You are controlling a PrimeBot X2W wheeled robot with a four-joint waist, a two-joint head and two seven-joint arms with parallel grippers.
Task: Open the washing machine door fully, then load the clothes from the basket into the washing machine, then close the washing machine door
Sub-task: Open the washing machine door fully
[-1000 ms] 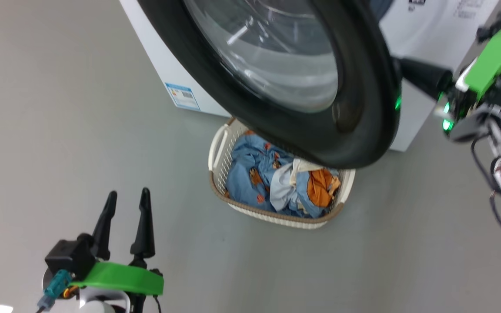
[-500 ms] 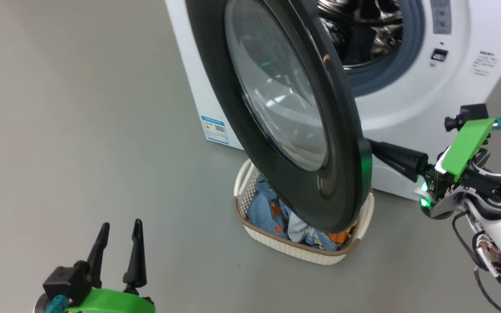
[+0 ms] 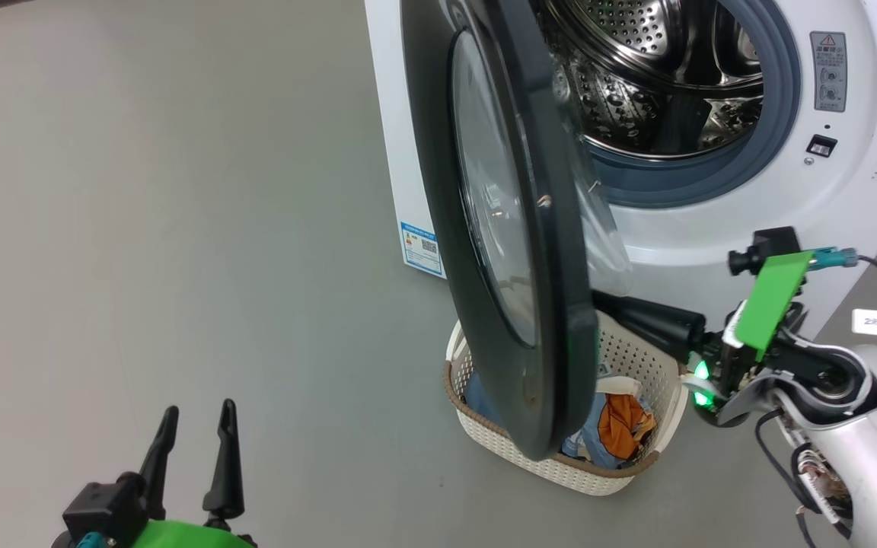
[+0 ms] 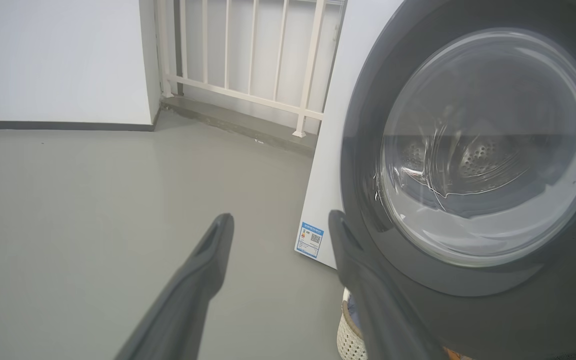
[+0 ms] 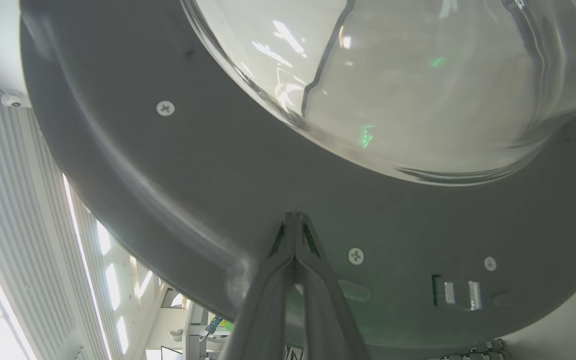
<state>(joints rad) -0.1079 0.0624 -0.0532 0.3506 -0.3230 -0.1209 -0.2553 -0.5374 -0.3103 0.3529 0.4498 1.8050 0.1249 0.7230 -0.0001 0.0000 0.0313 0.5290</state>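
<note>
Finds the big white front-loading washing machine at the upper right of the head view, with its perforated steel drum and grey rubber gasket laid bare. Finds the large round washing machine door, glossy black at the rim and bulging clear glass at the centre, standing out from the left side, nearly edge-on to the head camera and about square to the machine's front. Places the small cream-white perforated plastic basket, brown and woven-looking at the rim, on the grey floor just before the machine, partly behind the door's lower edge. Spots the light blue clothes with orange patches heaped inside that basket. Shows the right gripper clenched on nothing, fingers pressed together, tips against the door's dark inner face just below the glass bowl, near a small screw. Shows the left gripper at the lower left, released and empty, fingers spread, well apart from door and basket, pointing toward the blue label sticker at the machine's lower front corner.
</note>
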